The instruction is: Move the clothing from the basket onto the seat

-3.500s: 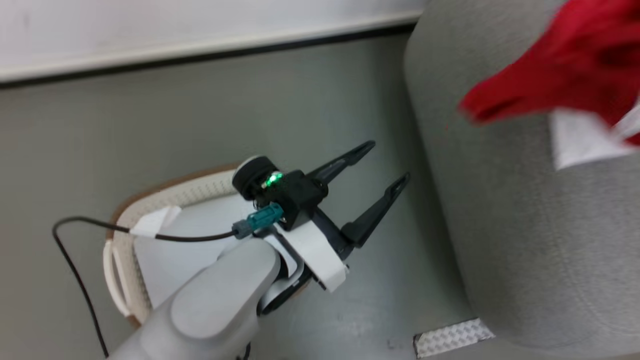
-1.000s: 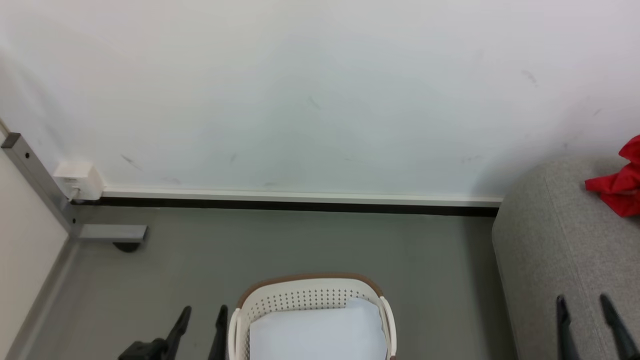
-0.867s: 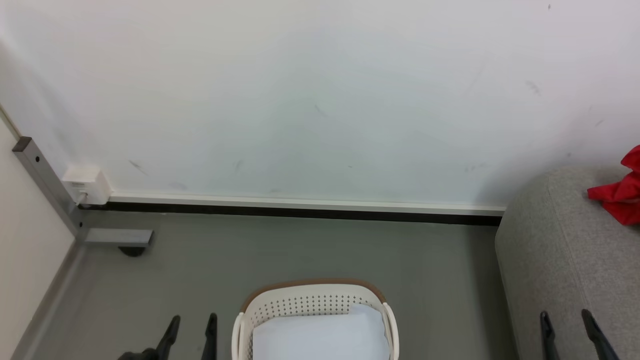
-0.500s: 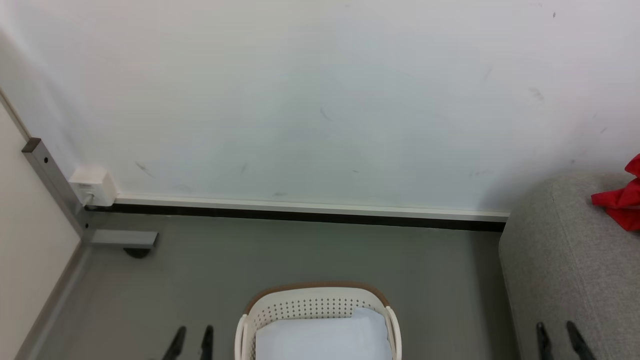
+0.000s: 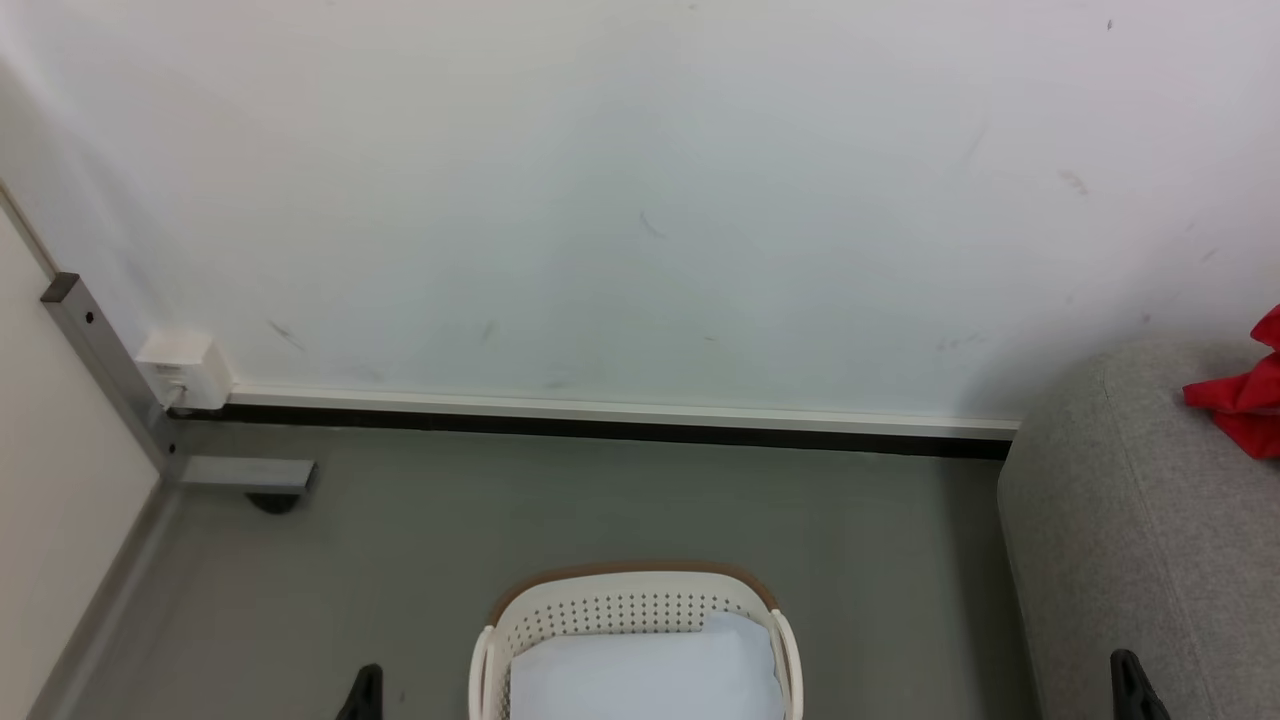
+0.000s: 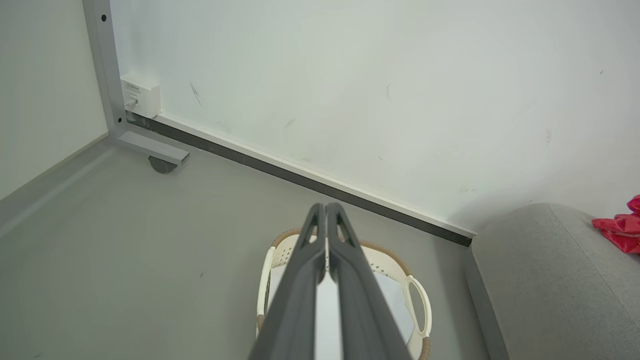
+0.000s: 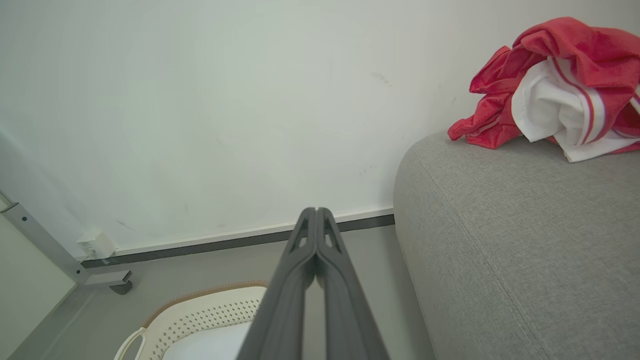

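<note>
The red clothing with white trim lies heaped on the grey seat, close to the wall. In the head view it shows at the right edge on the seat. The cream basket stands on the floor left of the seat, and only a flat white liner sheet shows inside it. My left gripper is shut and holds nothing, left of the basket. My right gripper is also shut on nothing, beside the seat's end. Their tips, left and right, just reach the bottom edge.
A white wall with a black baseboard runs behind the basket. A grey metal post with a foot and a white socket box stand at the left corner. Grey floor lies between wall and basket.
Both grippers have gone from open to shut at the bottom edge of the head view. The head camera has tilted up from the basket toward the wall.
</note>
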Tool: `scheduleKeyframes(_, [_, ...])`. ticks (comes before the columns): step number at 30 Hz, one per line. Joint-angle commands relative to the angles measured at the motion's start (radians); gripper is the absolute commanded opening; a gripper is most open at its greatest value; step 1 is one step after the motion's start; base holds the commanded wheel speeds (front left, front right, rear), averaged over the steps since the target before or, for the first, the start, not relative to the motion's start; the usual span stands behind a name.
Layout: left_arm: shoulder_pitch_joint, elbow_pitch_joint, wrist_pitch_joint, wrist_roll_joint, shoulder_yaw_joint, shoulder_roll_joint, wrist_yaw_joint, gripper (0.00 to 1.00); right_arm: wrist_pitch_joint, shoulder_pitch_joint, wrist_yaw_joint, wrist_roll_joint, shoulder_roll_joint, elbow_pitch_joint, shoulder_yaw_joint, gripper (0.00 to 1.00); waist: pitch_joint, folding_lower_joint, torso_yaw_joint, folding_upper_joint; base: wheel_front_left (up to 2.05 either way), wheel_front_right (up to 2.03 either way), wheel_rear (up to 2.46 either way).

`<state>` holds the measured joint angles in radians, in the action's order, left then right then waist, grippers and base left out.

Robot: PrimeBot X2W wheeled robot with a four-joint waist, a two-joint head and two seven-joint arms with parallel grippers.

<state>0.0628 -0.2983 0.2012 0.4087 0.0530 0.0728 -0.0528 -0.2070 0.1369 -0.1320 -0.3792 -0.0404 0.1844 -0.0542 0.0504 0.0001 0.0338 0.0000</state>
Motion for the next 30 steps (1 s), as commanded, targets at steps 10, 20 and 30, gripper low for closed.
scheduleKeyframes(10, [-0.047,0.026,-0.043,0.184,-0.028,-0.002,-0.015,0.00,0.043,-0.061,0.000,-0.187,-0.011,-0.003,-0.010,0.00,-0.005,-0.0001,-0.003,0.0000,0.00,0.00,0.00])
scheduleKeyframes(20, [-0.066,0.031,-0.083,0.332,-0.047,-0.005,-0.025,0.00,0.083,-0.090,0.001,-0.341,-0.013,0.006,-0.016,0.00,-0.009,-0.0001,-0.006,0.0000,0.00,0.00,0.00])
scheduleKeyframes(30, [-0.083,0.035,-0.119,0.467,-0.067,-0.007,-0.033,0.00,0.118,-0.114,0.001,-0.480,-0.014,0.014,-0.022,0.00,-0.014,-0.0001,-0.009,0.0000,0.00,0.00,0.00])
